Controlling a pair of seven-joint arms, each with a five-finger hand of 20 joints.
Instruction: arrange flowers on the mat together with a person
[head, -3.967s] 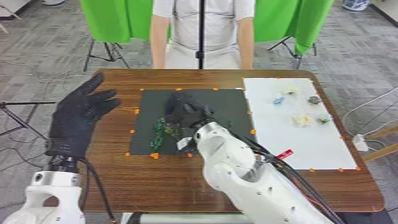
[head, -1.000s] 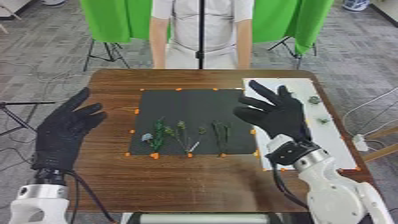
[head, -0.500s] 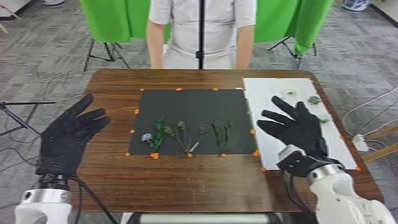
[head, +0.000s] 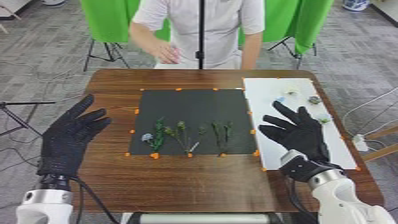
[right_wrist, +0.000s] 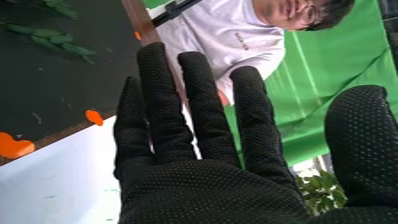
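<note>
In the head view my right hand (head: 295, 134) is over the white sheet (head: 315, 157), open and holding nothing; the right wrist view shows the same hand (right_wrist: 213, 185) with straight fingers. My left hand (head: 71, 135) is open beside the dark mat (head: 191, 107), off its left edge. Green stems (head: 159, 135) with a pale blue flower (head: 147, 137) lie on the mat's lower left. More stems (head: 181, 131) lie at its lower middle, and others (head: 227, 136) to their right. Small flower heads (head: 314, 100) lie on the sheet, some near my right fingertips.
Orange markers (head: 155, 156) edge the mat and the sheet on the brown table (head: 178, 182). Across the table a person's hand (head: 165, 54) is raised at the far edge, holding a small pink flower. A thin black pole (head: 201, 35) stands in front of the person.
My right hand has let go over the mat and moved right over the white sheet, staying open. The person's hand has come up at the far side. The left hand has shifted slightly.
</note>
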